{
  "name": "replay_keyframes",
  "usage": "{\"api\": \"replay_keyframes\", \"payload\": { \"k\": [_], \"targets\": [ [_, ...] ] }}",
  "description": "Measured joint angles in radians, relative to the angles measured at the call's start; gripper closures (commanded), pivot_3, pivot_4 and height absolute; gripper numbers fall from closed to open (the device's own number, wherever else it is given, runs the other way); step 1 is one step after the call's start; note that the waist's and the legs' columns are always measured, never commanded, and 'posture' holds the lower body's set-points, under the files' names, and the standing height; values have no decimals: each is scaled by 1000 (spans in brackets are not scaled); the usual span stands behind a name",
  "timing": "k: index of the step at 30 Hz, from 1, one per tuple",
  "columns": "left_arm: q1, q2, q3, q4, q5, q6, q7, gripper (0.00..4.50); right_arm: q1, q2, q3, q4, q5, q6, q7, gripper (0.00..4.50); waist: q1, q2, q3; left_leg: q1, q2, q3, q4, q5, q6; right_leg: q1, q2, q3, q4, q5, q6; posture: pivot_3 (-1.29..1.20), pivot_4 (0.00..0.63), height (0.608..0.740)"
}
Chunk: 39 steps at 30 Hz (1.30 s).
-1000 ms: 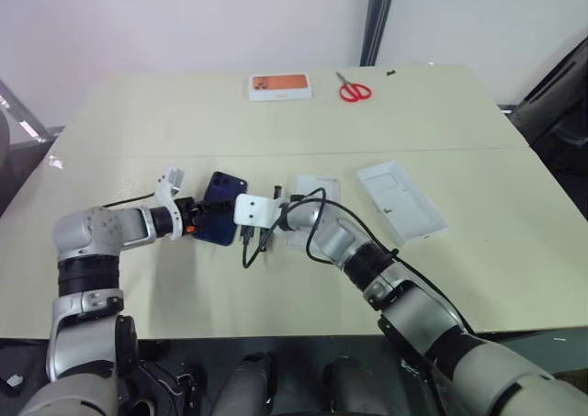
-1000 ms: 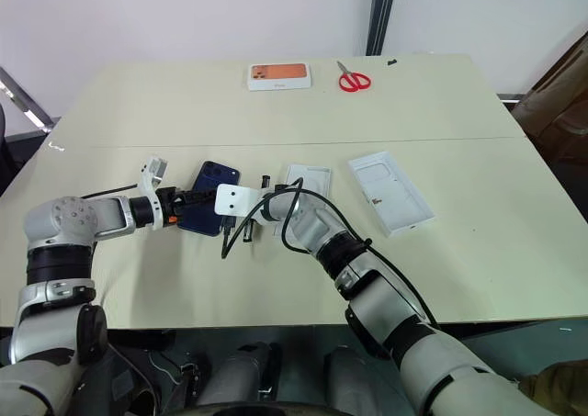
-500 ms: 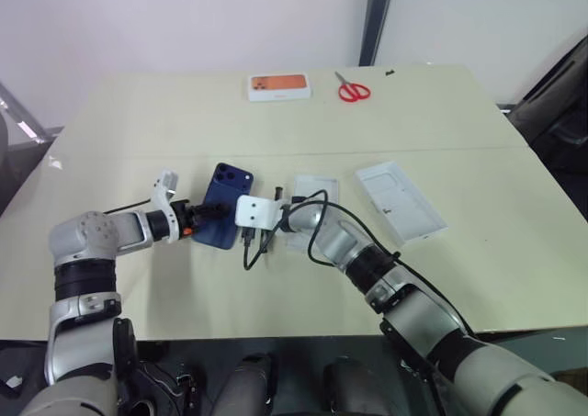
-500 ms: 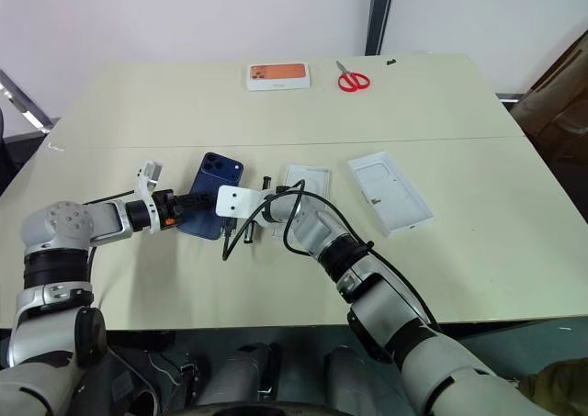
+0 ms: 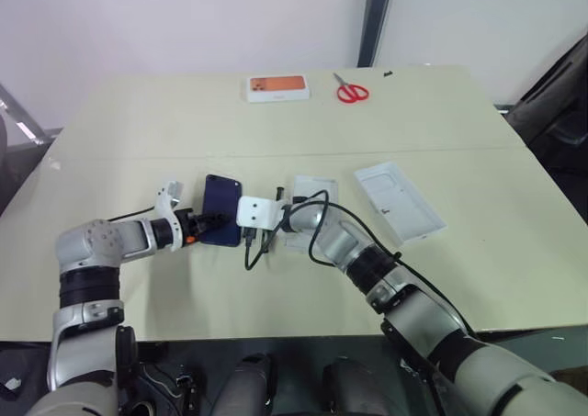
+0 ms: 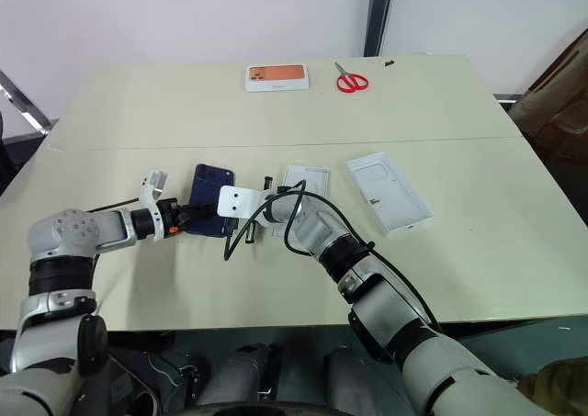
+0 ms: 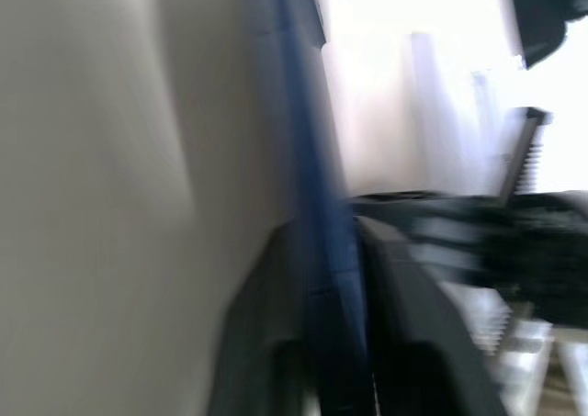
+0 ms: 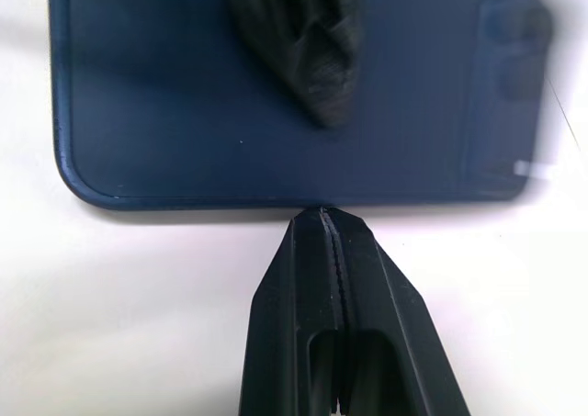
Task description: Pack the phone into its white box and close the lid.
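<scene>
Cream table [image 5: 276,127]; white wall [image 5: 184,21] behind; dark post [image 5: 369,16].

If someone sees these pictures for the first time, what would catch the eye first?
Probably the phone near the table's middle, pinched at one edge by the left hand, with the shut right hand at its other edge. Next, red scissors and an orange-printed box at the far edge.

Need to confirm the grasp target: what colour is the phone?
Dark navy blue phone, clearest in the right wrist view.

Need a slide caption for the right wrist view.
Shut right hand at the phone edge; a left hand finger lies across it.
</scene>
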<state>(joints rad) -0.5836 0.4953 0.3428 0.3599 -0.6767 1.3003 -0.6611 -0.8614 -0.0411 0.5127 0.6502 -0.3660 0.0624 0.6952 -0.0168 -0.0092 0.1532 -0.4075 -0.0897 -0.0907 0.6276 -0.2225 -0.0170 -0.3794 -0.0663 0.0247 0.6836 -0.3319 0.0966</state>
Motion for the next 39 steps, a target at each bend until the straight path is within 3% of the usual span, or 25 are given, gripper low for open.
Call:
{"api": "replay_keyframes", "payload": {
  "k": [10,19,23,28,35,39],
  "targets": [
    [6,-13,37,19,-13,7,12,4450,22,-1,-19,-30,21,14,10,4500,1,0,0,0,0,0,0,0,0,0,0,0,0,0,0,0,150,734],
    [73,-22,99,-28,-74,-13,5,4450,67,-33,-235,-230,292,107,116,4500,-4,-1,1,-2,1,0,-3,0,0,-3,0,0,-1,0,0,0,150,734],
    [101,-43,147,-61,-114,-51,2,4500,111,-62,-303,-354,422,208,190,3200,-4,-2,2,-5,1,0,-4,0,0,-7,0,0,-1,0,0,0,150,734],
    [104,-60,212,-129,-200,-67,-3,4500,200,-175,-303,-474,462,252,249,636,-1,-3,3,-11,1,1,-1,0,0,-11,0,0,-1,0,0,0,150,734],
    [113,-106,220,-185,-289,-27,25,4500,320,-375,-290,-729,548,300,398,636,2,-4,4,-16,1,0,1,-1,2,-11,0,0,-1,0,0,0,150,734],
    [126,-116,206,-227,-311,-22,44,4500,387,-457,-259,-772,547,298,452,636,-1,-5,5,-17,1,1,2,-1,3,-11,0,0,-1,0,0,0,150,734]
  ]
}}
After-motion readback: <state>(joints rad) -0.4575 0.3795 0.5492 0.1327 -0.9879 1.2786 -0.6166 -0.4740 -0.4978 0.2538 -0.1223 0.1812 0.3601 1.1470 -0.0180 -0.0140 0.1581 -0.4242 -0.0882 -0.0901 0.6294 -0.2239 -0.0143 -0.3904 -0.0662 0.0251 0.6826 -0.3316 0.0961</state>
